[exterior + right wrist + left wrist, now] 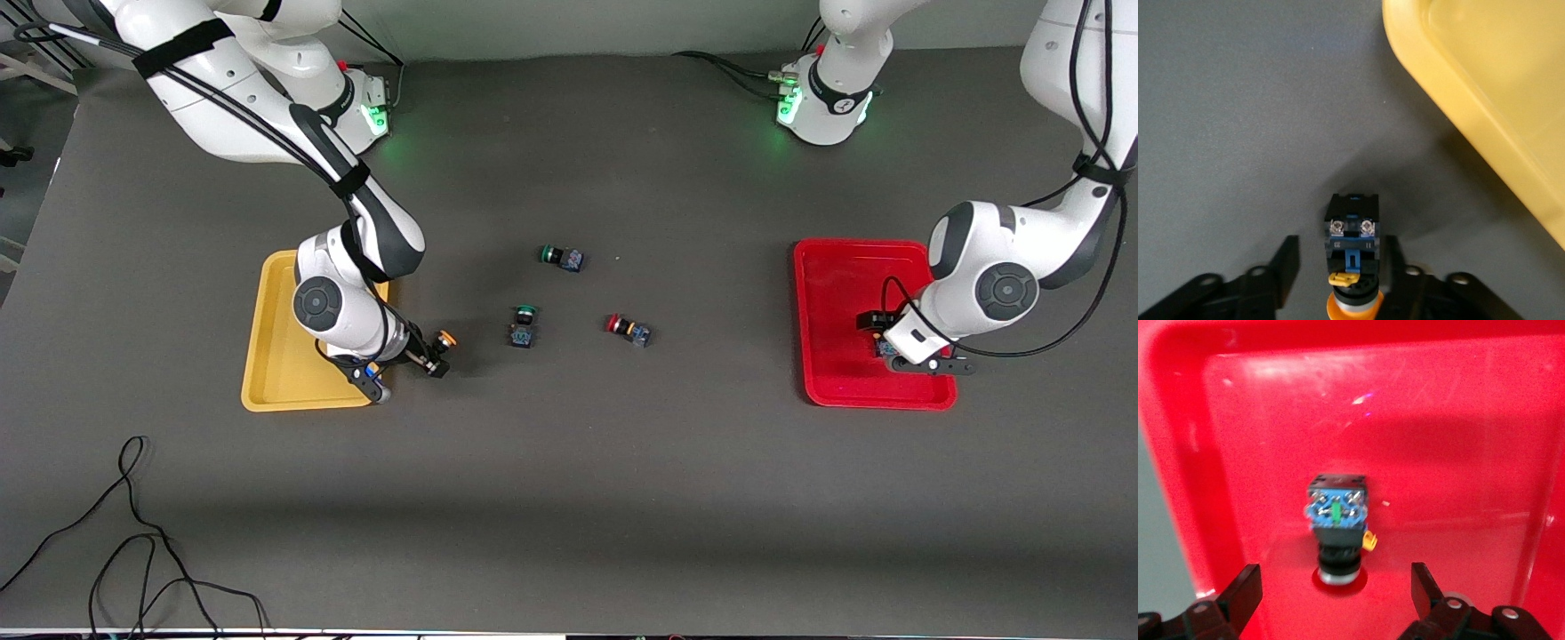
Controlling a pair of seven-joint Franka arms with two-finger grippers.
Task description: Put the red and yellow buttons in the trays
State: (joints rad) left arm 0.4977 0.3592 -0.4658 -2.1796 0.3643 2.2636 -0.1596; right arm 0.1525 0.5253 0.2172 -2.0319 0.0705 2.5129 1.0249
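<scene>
My right gripper (425, 356) is low over the table just beside the yellow tray (267, 356). Its fingers are open on either side of an orange-yellow-capped button (1352, 253) with a small gap each side. That button (442, 342) lies on the table, and the tray's rim (1485, 80) is close by. My left gripper (1336, 590) is open over the red tray (836, 293). A red-capped button (1337, 520) lies on the tray floor (1438, 453) between and just ahead of its fingers, untouched. Another red-capped button (628, 328) lies mid-table. A second yellow button is not visible.
Two green-capped switches lie mid-table, one (562, 257) farther from the front camera and one (524, 324) between the orange-yellow button and the loose red one. A loose black cable (133, 533) trails near the front edge at the right arm's end.
</scene>
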